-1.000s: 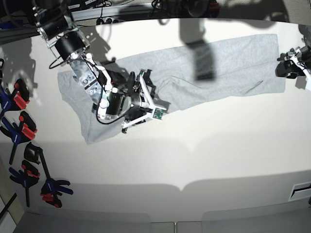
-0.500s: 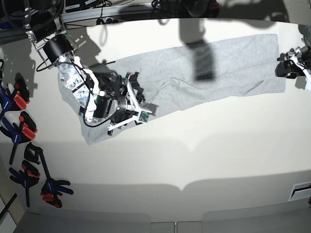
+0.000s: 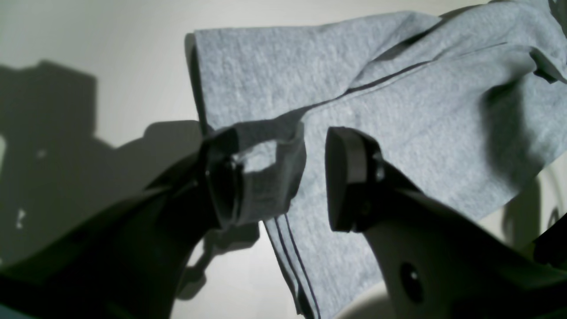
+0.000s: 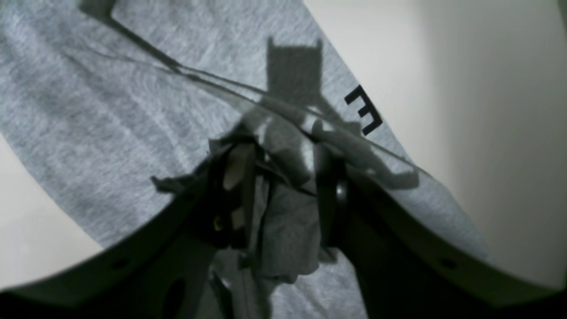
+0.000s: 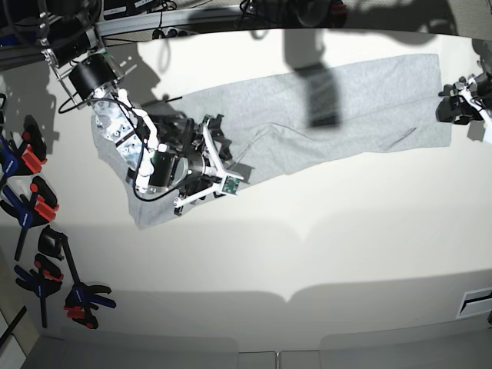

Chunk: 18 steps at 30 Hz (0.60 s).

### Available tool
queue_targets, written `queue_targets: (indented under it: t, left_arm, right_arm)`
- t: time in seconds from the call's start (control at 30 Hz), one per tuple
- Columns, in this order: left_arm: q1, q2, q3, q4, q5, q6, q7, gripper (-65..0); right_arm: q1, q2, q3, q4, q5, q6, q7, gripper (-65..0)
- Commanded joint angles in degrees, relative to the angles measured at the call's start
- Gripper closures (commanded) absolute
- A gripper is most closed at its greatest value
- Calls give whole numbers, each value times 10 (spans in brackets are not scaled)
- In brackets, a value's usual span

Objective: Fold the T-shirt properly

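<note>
Reading one black letter, an "E", on the T-shirt (image 4: 110, 133) just past the right gripper (image 4: 283, 177) fingertips, near the cloth's edge; no other writing is showing in any view.

Right gripper is pinching a bunched fold of the grey fabric between its fingers (image 4: 328, 195), cloth wadded in the gap and trailing down behind the pads.

Left gripper (image 3: 283, 177) is standing parted: cloth is lying against the near-side finger (image 3: 226, 186) only, and the other finger (image 3: 345, 177) is sitting clear of it with a gap between. Whether that corner is actually being held, can't tell. In the base view this gripper (image 5: 461, 100) is sitting at the shirt's far end.

T-shirt (image 5: 346, 115) is lying stretched across the table (image 5: 323, 246) as a long strip between the two grippers, mostly flat, creased near the right gripper (image 5: 211, 150).

Versus a second ago: right arm is sitting further back toward its own side, dragging the bunched section with it; over the last half second it is barely shifting. Left arm is not changing.
</note>
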Motion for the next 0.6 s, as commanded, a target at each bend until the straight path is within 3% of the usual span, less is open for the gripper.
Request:
queue_targets:
  t: [0.0, 0.2, 0.27, 0.33, 0.57]
  left_arm:
    - [-4, -15, -5, 5, -12, -3, -9, -290]
    - [-4, -15, -5, 5, -12, -3, -10, -290]
    - [-4, -15, -5, 5, -12, -3, -10, -290]
    - [-4, -15, -5, 5, -12, -3, -9, -290]
    - [-4, -15, -5, 5, -12, -3, -14, -290]
  right_arm:
    - [14, 2, 5, 1, 0, 5, 12, -211]
    - [14, -17, 5, -30, 0, 5, 0, -174]
    - [16, -18, 5, -29, -1, 5, -5, -114]
    - [17, -18, 5, -28, -1, 5, -22, -6]
    - [19, -16, 5, 26, 6, 5, -66, 0]
